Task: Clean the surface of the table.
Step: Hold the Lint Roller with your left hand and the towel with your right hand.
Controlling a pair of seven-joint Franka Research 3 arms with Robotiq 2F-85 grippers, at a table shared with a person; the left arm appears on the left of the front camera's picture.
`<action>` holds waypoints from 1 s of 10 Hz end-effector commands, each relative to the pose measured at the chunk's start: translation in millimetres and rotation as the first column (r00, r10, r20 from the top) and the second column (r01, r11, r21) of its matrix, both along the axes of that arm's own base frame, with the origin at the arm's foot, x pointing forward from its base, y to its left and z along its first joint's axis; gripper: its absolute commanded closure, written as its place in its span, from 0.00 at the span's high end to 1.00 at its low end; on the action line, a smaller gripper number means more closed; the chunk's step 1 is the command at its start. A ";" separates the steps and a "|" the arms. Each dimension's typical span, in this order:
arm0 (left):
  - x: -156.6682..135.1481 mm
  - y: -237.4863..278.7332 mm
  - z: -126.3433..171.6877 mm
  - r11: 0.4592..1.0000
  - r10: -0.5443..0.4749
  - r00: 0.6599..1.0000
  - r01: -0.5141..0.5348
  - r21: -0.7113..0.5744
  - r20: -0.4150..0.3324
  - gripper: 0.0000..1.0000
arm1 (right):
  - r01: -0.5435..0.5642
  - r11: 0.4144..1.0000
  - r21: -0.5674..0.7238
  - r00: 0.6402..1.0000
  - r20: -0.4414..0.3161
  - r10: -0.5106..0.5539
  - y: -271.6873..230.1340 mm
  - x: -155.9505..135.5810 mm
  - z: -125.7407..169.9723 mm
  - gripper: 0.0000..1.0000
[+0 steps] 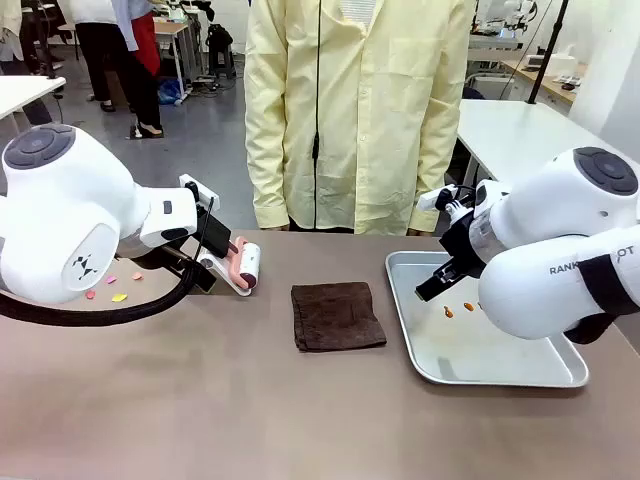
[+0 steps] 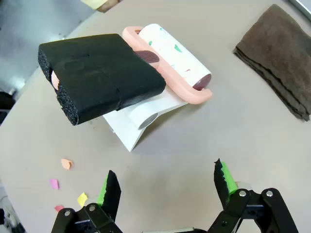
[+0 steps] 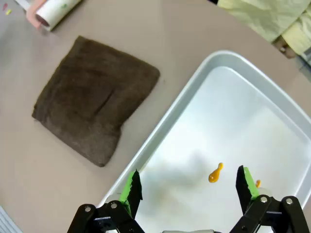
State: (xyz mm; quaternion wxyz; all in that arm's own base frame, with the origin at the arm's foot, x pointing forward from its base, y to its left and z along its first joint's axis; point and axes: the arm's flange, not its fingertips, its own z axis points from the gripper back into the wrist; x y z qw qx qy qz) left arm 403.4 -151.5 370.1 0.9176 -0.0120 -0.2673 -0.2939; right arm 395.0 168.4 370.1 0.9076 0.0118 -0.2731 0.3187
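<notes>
Where the fuzzy square cloth (image 1: 338, 316) lies, the table (image 1: 200, 400) is matte.

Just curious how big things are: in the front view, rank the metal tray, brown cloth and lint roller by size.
1. Metal tray
2. Brown cloth
3. Lint roller, partly hidden but still clearly the smallest

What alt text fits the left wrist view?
A pink-handled lint roller, black foam sleeve on its handle, rests on a white stand on the taupe table, the open left claw short of it. Folded brown towel upper right; coloured paper scraps lower left.
</notes>
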 end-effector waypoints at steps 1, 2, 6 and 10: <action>0.0 0.0 0.0 1.000 0.000 1.000 0.000 0.000 0.000 1.00 | 0.000 1.000 0.000 1.000 0.000 0.000 0.0 0.0 0.0 1.00; 0.0 0.0 0.0 1.000 0.000 1.000 0.000 0.000 0.000 1.00 | 0.000 1.000 0.000 1.000 0.000 0.000 0.0 0.0 0.0 1.00; 0.0 0.0 0.0 1.000 0.000 1.000 0.000 0.000 0.000 1.00 | 0.000 1.000 0.000 1.000 0.000 0.000 0.0 0.0 0.0 1.00; 0.0 0.0 0.0 1.000 0.000 1.000 0.000 0.000 0.000 1.00 | 0.000 1.000 0.000 1.000 0.000 0.000 0.0 0.0 0.0 1.00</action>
